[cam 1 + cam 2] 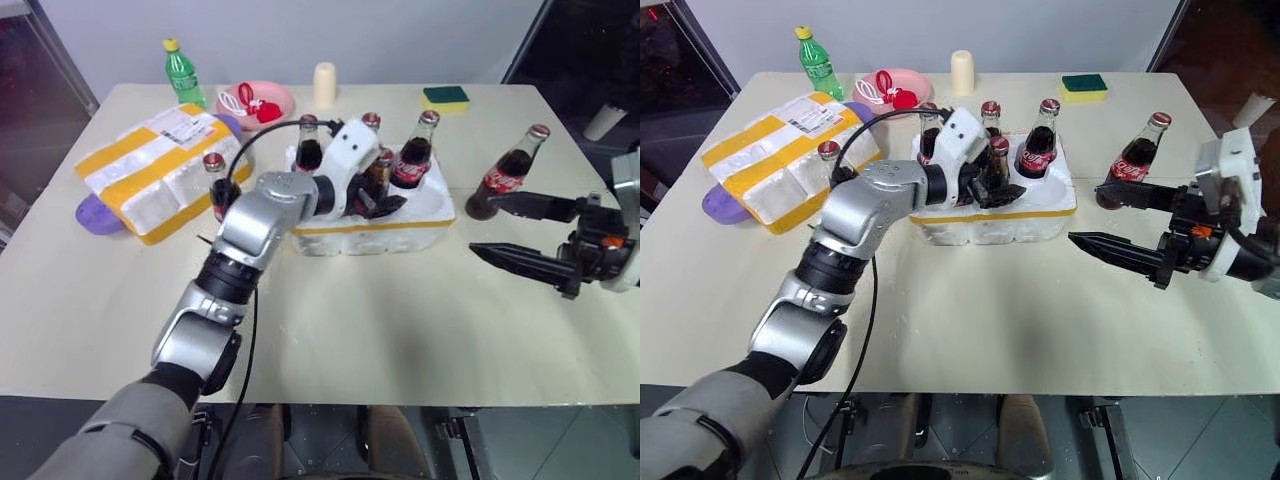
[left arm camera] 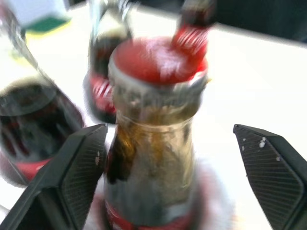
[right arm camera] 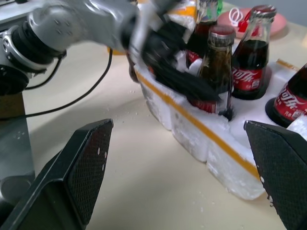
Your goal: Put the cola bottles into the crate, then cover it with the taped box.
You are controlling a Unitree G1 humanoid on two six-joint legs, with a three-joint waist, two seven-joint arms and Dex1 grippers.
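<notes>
Crate (image 1: pixel 400 232) is taken as the landmark, set mid-table (image 1: pixel 400 330) with its yellow band facing the robot. Four cola bottles are seen standing in its wells: back-left (image 1: pixel 308 142), back-middle (image 1: pixel 371 123), back-right (image 1: pixel 415 152), and a front one (image 1: pixel 377 172) right at the left gripper (image 1: pixel 372 195). In the left wrist view that bottle's neck (image 2: pixel 151 158) is framed by the two black fingers (image 2: pixel 72 177), which are spread apart with a clear gap on one side, so nothing is clamped. A fifth bottle (image 1: pixel 216 186) is standing on the table just left of the crate; a sixth (image 1: pixel 507 172) just right of it. Right gripper (image 1: pixel 520 235) is held right of the crate, jaws wide, empty. Taped box (image 1: pixel 155 170) is lying well left of the crate.
</notes>
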